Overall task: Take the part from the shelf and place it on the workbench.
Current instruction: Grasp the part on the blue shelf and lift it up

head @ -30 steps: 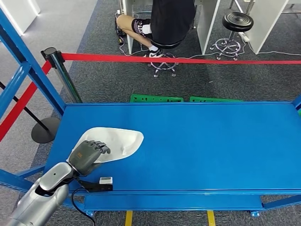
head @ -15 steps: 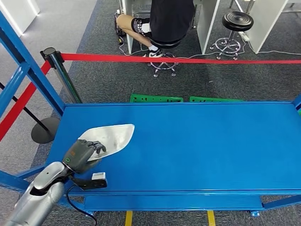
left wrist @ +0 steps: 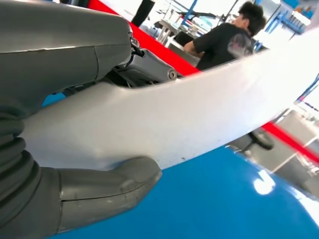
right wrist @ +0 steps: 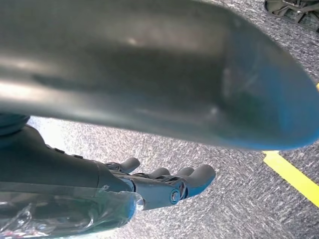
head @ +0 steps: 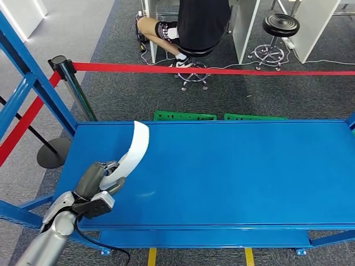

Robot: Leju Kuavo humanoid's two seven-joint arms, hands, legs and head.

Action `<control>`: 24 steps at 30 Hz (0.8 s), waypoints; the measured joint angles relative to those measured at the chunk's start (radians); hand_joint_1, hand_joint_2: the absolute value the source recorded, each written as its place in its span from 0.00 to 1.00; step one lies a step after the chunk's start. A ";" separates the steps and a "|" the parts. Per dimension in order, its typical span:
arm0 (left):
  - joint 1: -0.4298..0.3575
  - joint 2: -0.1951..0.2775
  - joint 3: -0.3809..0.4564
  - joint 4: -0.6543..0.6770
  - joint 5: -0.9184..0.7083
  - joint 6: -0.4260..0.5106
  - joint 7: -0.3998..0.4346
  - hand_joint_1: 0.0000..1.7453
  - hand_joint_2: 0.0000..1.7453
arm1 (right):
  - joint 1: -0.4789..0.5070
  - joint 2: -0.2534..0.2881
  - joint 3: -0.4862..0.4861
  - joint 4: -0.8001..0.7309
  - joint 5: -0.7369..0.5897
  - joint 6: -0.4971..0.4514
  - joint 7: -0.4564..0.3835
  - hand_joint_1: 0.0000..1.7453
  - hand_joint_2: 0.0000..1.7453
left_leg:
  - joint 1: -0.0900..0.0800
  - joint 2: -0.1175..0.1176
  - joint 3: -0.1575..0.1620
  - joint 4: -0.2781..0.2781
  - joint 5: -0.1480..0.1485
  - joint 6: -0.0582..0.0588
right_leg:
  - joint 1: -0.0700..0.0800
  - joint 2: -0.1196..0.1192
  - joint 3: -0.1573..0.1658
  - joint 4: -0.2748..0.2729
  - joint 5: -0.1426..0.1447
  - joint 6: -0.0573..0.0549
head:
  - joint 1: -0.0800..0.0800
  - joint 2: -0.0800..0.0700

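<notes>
L hand [head: 97, 180] clamped on 1 white part [head: 133, 151], thumb under, fingers over; part tilted up off the blue shelf [head: 234, 172], near-left corner. R hand [right wrist: 165, 185] holds nothing, fingers loosely apart, over carpet. 1 person [head: 201, 25] seated far, behind 1 red rope [head: 217, 70].

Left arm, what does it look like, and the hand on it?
The left arm is smooth silver metal with a black cable looping beneath it. The left hand is dark grey, with a ribbed grey cover, a thick grey thumb and darker fingers.
</notes>
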 joint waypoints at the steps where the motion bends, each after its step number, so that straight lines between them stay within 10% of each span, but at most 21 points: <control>1: 0.006 -0.009 0.009 -0.010 0.023 -0.005 -0.007 1.00 1.00 | 0.000 0.000 0.000 0.000 0.000 -0.001 0.000 0.00 0.00 | 0.000 0.000 0.000 0.000 0.000 0.000 | 0.000 0.000 0.000 0.000 0.000 0.000 | 0.000 0.000; 24: 0.093 -0.181 0.201 -0.205 0.503 -0.225 -0.103 1.00 1.00 | 0.001 0.000 -0.004 0.000 -0.009 -0.018 0.009 0.00 0.00 | 0.000 0.000 -0.001 0.000 -0.001 0.001 | 0.000 0.000 0.000 -0.002 0.000 0.000 | 0.000 0.000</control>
